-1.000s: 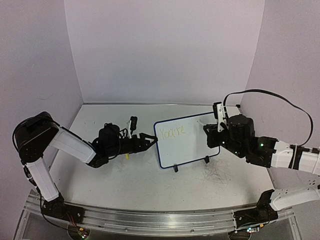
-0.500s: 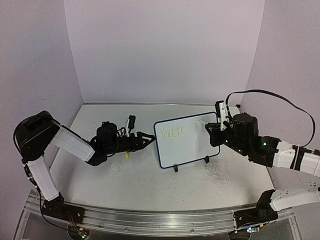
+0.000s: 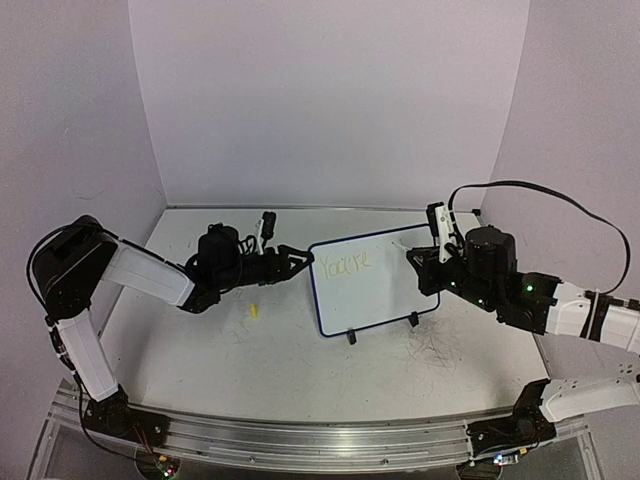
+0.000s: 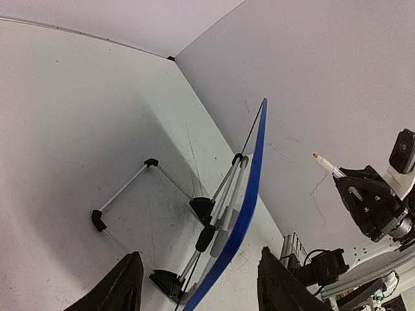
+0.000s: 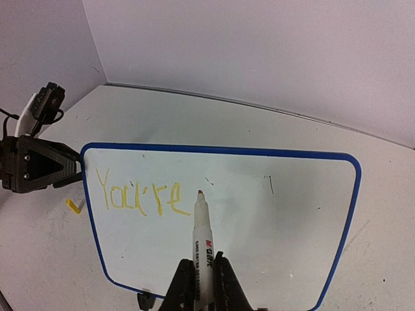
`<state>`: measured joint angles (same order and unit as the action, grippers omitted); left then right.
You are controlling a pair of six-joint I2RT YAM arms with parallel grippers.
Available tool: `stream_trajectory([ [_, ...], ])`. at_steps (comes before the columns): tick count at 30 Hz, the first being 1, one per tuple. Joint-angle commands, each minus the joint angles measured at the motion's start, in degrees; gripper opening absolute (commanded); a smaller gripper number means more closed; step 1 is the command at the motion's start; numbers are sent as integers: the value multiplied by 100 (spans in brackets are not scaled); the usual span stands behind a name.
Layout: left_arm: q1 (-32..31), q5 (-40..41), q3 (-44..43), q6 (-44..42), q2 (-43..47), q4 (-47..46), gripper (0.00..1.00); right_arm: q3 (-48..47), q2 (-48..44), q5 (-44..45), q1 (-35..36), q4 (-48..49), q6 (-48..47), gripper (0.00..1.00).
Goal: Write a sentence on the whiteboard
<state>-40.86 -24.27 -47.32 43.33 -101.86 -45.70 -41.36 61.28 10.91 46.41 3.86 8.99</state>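
A: Where's the board?
B: Small white rectangular whiteboard w/ thin blue rim, propped at a tilt on a wire stand w/ black feet. It's right of centre on the pale grey tabletop, btwn the two arms.
A: Any writing?
B: Yellow handwriting, one word, "You're", upper left of the board face.
A: Right side?
B: Right end effector is clenched on a white-barrelled marker pen, tip aimed just right of the last "e". Left wrist cam shows the tip apart from the board face.
A: Left?
B: Left end effector is released, fingers spread wide, gripping nothing. It sits at the board's left edge. In its own cam the blue rim shows btwn the fingers. Touching or not, can't tell.
A: Anything else?
B: Small yellow bit lying on the tabletop, left of the board and apart from it.
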Motion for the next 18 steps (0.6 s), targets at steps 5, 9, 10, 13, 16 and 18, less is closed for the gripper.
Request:
stream_trajectory([
  [5, 26, -23, -431, -157, -232, 156, 55, 64, 105, 60, -101, 275, 23, 0],
  [9, 21, -111, -468, -149, -298, 152, 48, 148, 110, -391, -295, 334, -28, 0],
  [10, 19, -135, -458, -151, -305, 144, 46, 184, 89, -518, -329, 380, -78, 0],
  [13, 11, -210, -442, -202, -290, 144, 41, 241, 46, -689, -385, 470, -192, 0],
  [16, 0, -235, -445, -262, -252, 149, 37, 240, 129, -849, -459, 484, -224, 0],
  [18, -1, -251, -445, -280, -250, 146, 36, 239, 257, -1058, -481, 499, -246, 0],
])
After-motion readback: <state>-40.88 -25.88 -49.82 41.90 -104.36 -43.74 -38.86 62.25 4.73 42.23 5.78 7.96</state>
